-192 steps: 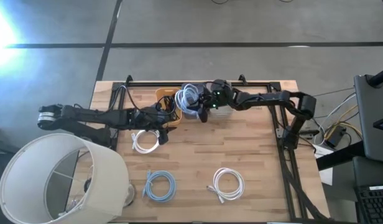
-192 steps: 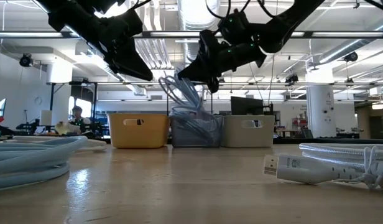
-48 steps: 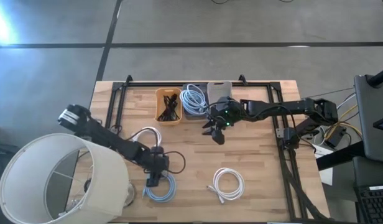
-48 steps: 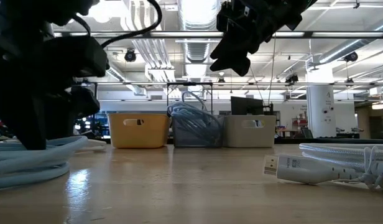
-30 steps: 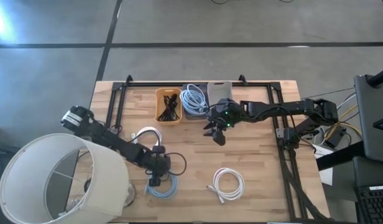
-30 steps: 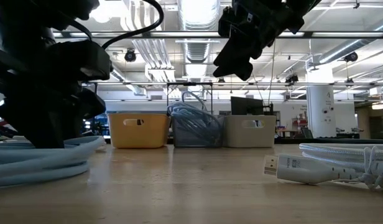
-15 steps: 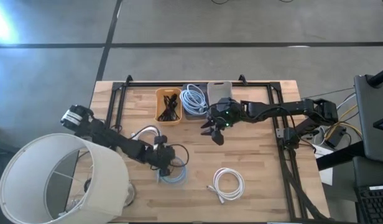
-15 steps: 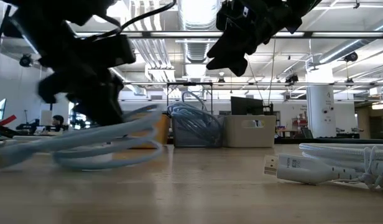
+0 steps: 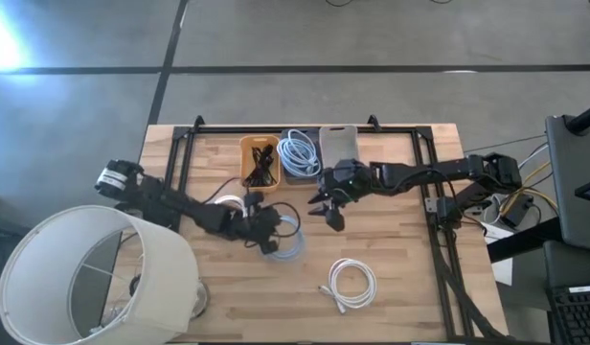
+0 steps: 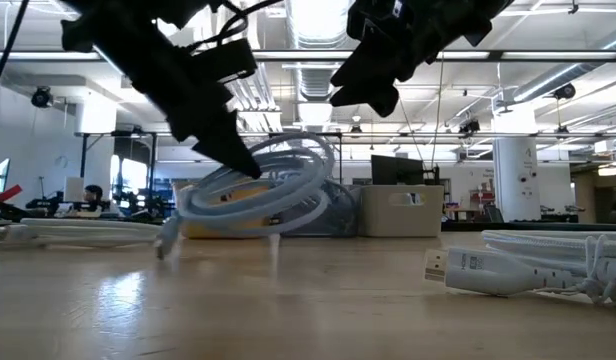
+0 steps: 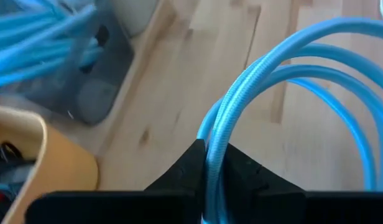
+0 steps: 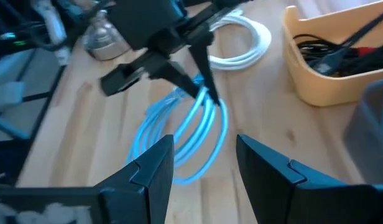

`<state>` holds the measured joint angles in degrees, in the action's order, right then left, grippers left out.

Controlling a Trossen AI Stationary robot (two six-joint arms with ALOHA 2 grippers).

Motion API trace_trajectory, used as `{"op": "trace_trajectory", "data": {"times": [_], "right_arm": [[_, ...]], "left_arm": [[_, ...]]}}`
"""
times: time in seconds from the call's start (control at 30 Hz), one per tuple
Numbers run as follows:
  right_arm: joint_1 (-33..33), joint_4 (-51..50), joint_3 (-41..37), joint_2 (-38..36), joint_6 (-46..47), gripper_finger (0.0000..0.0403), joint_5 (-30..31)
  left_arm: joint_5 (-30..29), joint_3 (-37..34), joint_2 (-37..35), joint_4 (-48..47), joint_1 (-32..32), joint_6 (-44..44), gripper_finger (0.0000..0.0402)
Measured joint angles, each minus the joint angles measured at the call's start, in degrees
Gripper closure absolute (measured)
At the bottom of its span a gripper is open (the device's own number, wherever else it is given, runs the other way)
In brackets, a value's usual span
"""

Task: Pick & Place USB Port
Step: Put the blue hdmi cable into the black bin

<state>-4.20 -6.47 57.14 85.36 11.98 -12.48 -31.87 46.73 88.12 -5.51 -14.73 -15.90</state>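
Holding the blue cable coil [image 9: 282, 240] pinched between its fingers, the left gripper [image 9: 267, 233] lifts it above the wooden table [image 9: 391, 278], near the middle. Right gripper [image 9: 329, 209] hovers open beside the bins [image 9: 300, 153]; behind is a bright workshop hall.

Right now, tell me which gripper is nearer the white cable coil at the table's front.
Right. The right gripper hangs open, up-table from the white cable coil. The left gripper, shut on the blue cable coil, is farther off to its left.

Held cable coil [image 9: 283, 240]: light blue
Two coils [image 9: 351, 284] on the table: white
Bins: yellow [image 9: 260, 165], grey [image 9: 297, 153], pale grey [image 9: 339, 144]
Worktop [image 9: 400, 278]: light wood planks
Arms: black
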Motion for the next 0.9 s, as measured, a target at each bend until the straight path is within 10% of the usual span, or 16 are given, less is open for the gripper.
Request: {"op": "trace_trajectory", "data": {"times": [0.9], "right_arm": [[0.94,-0.17,-0.04,0.00,1.04,0.0232,10.52]], "left_arm": [[-7.24,0.49,-0.02,22.51,4.94,13.58,0.0365]]}}
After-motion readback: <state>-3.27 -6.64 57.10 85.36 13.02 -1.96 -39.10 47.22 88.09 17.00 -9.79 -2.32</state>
